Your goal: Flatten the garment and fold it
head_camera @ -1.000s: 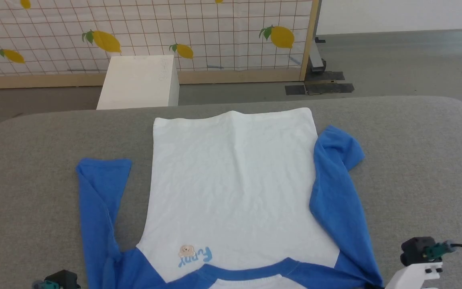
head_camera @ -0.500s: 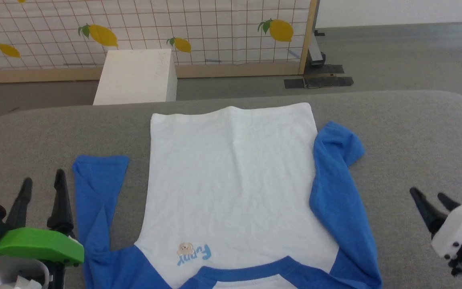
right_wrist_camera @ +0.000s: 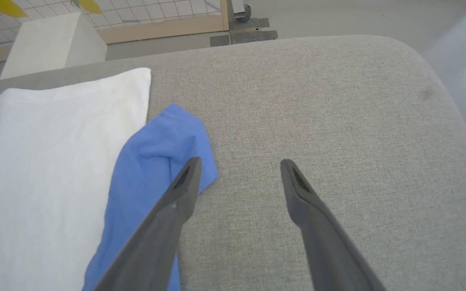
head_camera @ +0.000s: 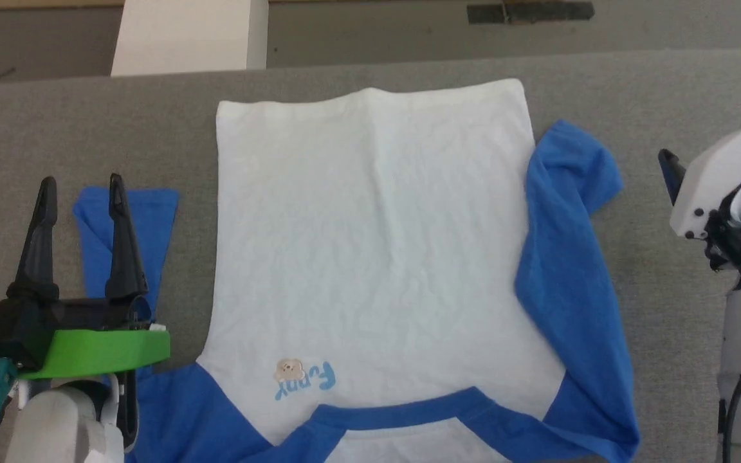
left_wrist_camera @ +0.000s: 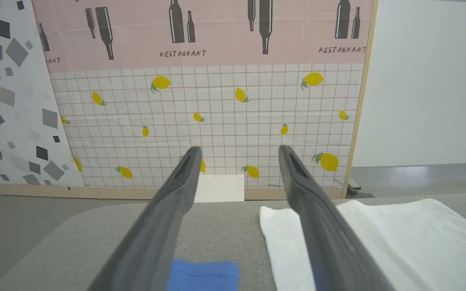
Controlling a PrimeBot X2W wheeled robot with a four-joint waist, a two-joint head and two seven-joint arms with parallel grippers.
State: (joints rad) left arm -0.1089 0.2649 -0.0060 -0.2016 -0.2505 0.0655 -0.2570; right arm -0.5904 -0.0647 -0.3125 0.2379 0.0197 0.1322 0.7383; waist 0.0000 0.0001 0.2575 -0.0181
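Both gaping: left hand [head_camera: 81,181] above garment [head_camera: 370,244]; right hand [right_wrist_camera: 239,163] just beside it.

The head camera is tilting downward, sliding the whole scene up the frame. The left dark two-fingered gripper [head_camera: 81,182] is rising into the lower left, spreading above the shirt's bright blue sleeve [head_camera: 155,218]; the right dark two-fingered gripper [right_wrist_camera: 241,162] is climbing the right edge, opening too.
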